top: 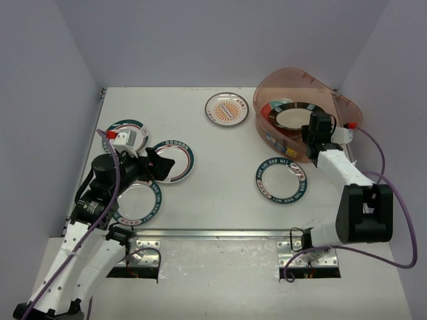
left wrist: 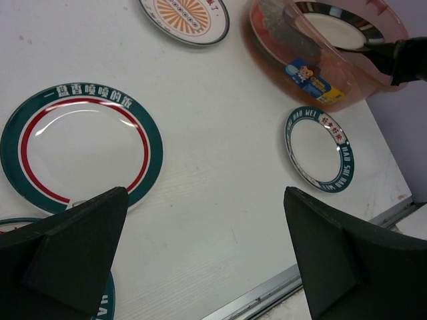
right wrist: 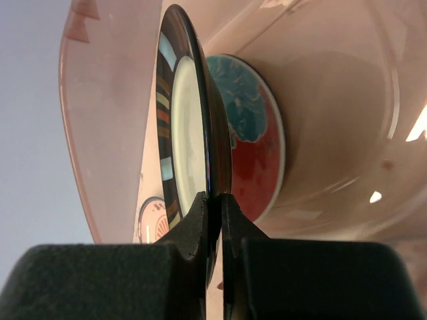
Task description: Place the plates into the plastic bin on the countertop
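Right gripper [right wrist: 213, 200] pinches black-rimmed plate [right wrist: 187, 133] in plastic bin [right wrist: 333, 100]; left gripper [left wrist: 205, 200] gapes ("HAO WEI" plate [left wrist: 319, 148] nearby).

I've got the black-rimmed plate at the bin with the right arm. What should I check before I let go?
1. Grip: right gripper is shut on the rim of the black-rimmed plate: ok.
2. Plate within the walls of the plastic bin: ok, both views show it inside the rim.
3. Landing spot: the floral plate already lies in the bin under the held one: ok.
4. Gap between the two plates, touching or apart: cannot tell.
5. Left gripper is open, over the left-side plates and away from the bin: ok.
6. Teal-rimmed plate beside the bin, clear of the right arm: ok.
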Motion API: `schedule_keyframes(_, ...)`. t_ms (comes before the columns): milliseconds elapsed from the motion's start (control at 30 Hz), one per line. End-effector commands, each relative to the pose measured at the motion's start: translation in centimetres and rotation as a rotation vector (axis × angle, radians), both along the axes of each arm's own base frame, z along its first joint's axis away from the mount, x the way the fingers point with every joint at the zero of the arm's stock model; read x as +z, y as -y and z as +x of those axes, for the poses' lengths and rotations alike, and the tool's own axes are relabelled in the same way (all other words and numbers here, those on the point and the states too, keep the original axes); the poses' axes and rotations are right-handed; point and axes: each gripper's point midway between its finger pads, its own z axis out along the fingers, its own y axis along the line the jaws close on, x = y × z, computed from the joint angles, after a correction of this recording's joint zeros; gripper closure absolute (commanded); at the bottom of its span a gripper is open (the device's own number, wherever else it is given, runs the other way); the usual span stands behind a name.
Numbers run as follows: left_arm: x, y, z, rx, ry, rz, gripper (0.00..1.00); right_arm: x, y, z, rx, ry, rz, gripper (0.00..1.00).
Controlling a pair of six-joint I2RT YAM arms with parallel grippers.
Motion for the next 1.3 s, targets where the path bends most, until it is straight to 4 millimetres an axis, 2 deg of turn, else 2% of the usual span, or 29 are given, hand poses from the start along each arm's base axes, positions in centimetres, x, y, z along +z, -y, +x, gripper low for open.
schedule_keyframes(0,1.9,0.5,-0.1,-0.021,0.086,-0.021,0.0,11.9,1.3,5.2,-0.077,0.358,-0.046,1.0)
schedule_keyframes(167,2.0,0.7,-0.3,-0.027,0.09,-0.023,0.0,11.0,0.8,7.7,-0.04,0.296,-0.055,1.0)
schedule_keyframes(400,2.2,0.6,-0.5,-0.017,0.099,-0.025,0.0,7.3,0.1,8.8,-0.003,0.188,-0.044,0.98)
schedule_keyframes(500,2.1,0.5,-0.5,-0.006,0.096,-0.024,0.0,6.3,-0.3,9.3,0.02,0.157,-0.033,0.91)
schedule_keyframes(533,2.2,0.6,-0.6,-0.006,0.095,-0.025,0.0,6.1,-0.6,9.5,0.038,0.155,-0.028,0.84)
schedule_keyframes(600,2.1,0.7,-0.6,-0.006,0.09,-0.023,0.0,5.3,-1.2,9.9,0.076,0.128,-0.024,0.79)
schedule_keyframes(633,2.0,0.8,-0.6,-0.007,0.088,-0.022,0.0,4.9,-1.4,9.9,0.088,0.106,-0.024,0.71)
schedule_keyframes(667,1.9,0.9,-0.7,-0.009,0.084,-0.021,0.0,4.4,-1.5,9.9,0.1,0.078,-0.022,0.58)
schedule_keyframes(767,1.7,0.9,-0.6,-0.003,0.071,-0.017,0.0,2.5,-2.1,9.9,0.161,-0.07,-0.022,0.08)
schedule_keyframes(800,1.6,0.9,-0.6,-0.001,0.068,-0.016,0.0,2.1,-2.4,10.0,0.185,-0.113,-0.02,0.01)
schedule_keyframes(900,1.5,0.8,-0.5,0.009,0.063,-0.014,0.0,1.3,-3.1,10.2,0.222,-0.19,0.005,0.01)
schedule_keyframes(967,1.6,0.7,-0.5,0.012,0.063,-0.015,0.0,-0.2,-3.2,9.5,0.221,-0.27,0.04,0.01)
schedule_keyframes(1000,1.6,0.7,-0.5,0.014,0.063,-0.015,0.0,0.2,-3.2,9.7,0.22,-0.266,0.04,0.01)
schedule_keyframes(1033,1.6,0.7,-0.5,0.015,0.062,-0.015,0.0,-1.1,-3.2,8.8,0.215,-0.339,0.057,0.01)
schedule_keyframes(1067,1.6,0.7,-0.5,0.021,0.061,-0.013,0.0,-0.7,-3.3,8.9,0.203,-0.363,0.075,0.01)
schedule_keyframes(1167,1.2,0.6,-0.3,0.032,0.042,-0.005,0.0,-2.0,-3.5,6.7,0.168,-0.524,0.133,0.01)
schedule_keyframes(1267,0.5,0.5,0.2,0.052,0.003,0.013,0.0,-2.1,-3.7,6.4,0.161,-0.564,0.152,0.01)
